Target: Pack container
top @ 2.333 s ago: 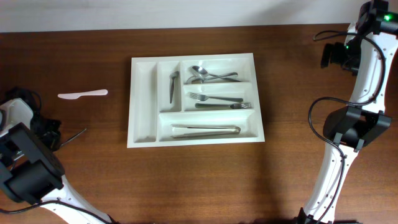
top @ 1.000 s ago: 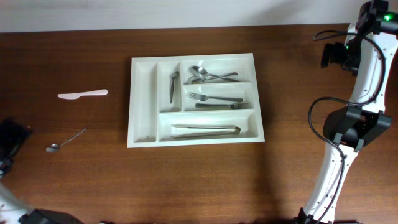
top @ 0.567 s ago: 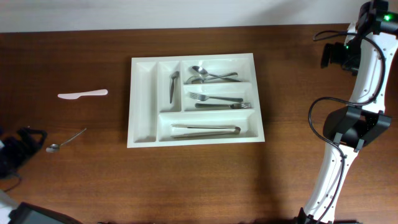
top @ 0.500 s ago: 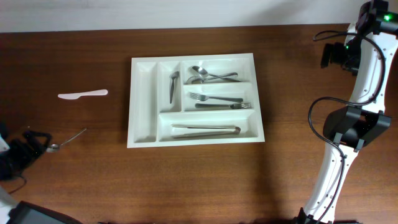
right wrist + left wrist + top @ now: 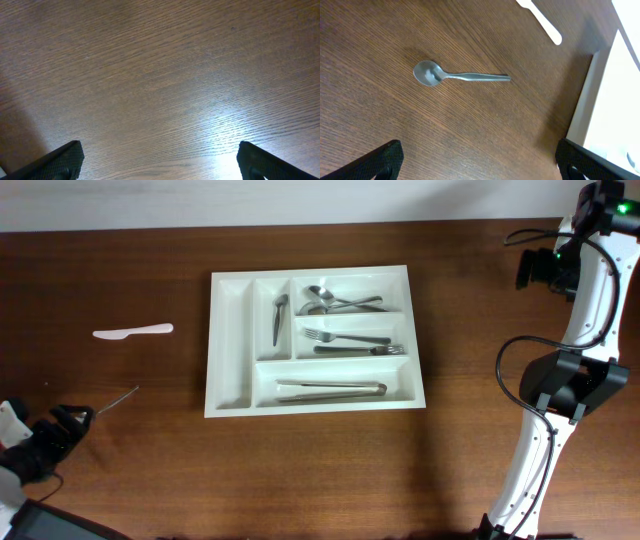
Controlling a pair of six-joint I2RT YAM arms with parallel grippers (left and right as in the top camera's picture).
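Observation:
The white container (image 5: pixel 229 350) lies mid-table, with spoons (image 5: pixel 335 301), forks (image 5: pixel 350 342), tongs (image 5: pixel 330 389) and one small spoon (image 5: pixel 278 318) in its compartments; its leftmost narrow compartment holds nothing. A small metal spoon (image 5: pixel 455 76) lies loose on the wood at the left. In the overhead view only its handle (image 5: pixel 122 396) shows, beside my left gripper (image 5: pixel 68 420). That gripper (image 5: pixel 480 162) is open and hovers over the table with the spoon just ahead of its fingertips, untouched. My right gripper (image 5: pixel 160 162) is open over bare wood.
A white plastic knife (image 5: pixel 133 332) lies on the table left of the container, farther back than the spoon. The right arm (image 5: pixel 575 380) stands folded at the table's right edge. The container's corner (image 5: pixel 605 110) shows at the right of the left wrist view.
The left arm has swung in from the table's left edge to the spoon's bowl end, which its gripper now covers from above. The right arm and the cutlery have not moved.

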